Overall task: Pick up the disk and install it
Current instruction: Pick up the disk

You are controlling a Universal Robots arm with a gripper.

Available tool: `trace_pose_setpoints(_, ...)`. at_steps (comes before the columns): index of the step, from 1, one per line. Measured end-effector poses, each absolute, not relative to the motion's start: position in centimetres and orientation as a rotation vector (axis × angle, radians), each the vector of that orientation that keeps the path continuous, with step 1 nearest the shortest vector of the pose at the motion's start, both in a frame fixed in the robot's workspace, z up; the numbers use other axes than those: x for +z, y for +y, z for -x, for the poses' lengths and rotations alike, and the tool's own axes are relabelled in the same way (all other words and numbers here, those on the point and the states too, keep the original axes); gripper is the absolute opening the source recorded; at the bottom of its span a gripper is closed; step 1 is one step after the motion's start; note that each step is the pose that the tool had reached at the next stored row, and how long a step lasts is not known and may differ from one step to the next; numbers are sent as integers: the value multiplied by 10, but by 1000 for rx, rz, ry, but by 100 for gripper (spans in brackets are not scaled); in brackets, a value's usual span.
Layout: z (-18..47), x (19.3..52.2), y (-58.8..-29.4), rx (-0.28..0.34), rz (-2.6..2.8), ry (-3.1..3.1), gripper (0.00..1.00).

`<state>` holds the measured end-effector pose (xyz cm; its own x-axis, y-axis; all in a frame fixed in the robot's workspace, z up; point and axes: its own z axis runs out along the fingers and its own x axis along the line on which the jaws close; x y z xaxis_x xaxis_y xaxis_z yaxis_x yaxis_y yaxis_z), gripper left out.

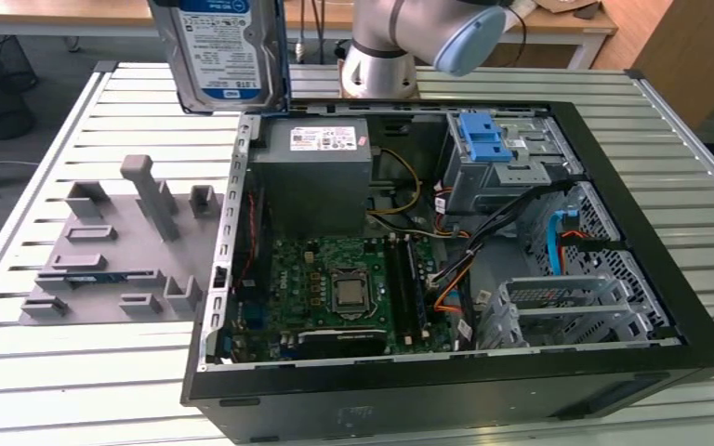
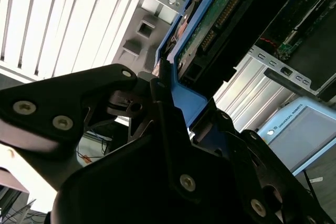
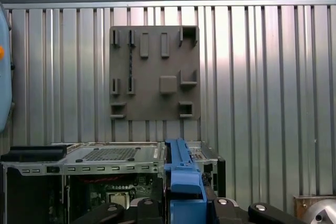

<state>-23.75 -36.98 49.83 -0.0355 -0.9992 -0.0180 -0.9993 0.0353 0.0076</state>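
The gripper [image 2: 164, 88] is closed on the disk [image 1: 223, 51] at its blue frame, with the long axis upright, high over the open computer case [image 1: 456, 390].

No readable text — none whatsoever

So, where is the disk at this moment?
In the exterior view the disk is up in the air at the top, beyond the grey power-supply box of the open case, held in the gripper.

One disk [image 1: 223, 54]. One open computer case [image 1: 456, 376]. One grey fixture plate [image 1: 99, 271]. One power-supply box [image 1: 313, 181]. One motherboard [image 1: 332, 269]. One robot arm [image 1: 389, 46]. One counter [image 1: 85, 376].
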Motion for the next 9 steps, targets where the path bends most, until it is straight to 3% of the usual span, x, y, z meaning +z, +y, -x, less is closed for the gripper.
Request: trace_pose_setpoints(9, 208, 498, -370, 28, 2176, 2255, 37)
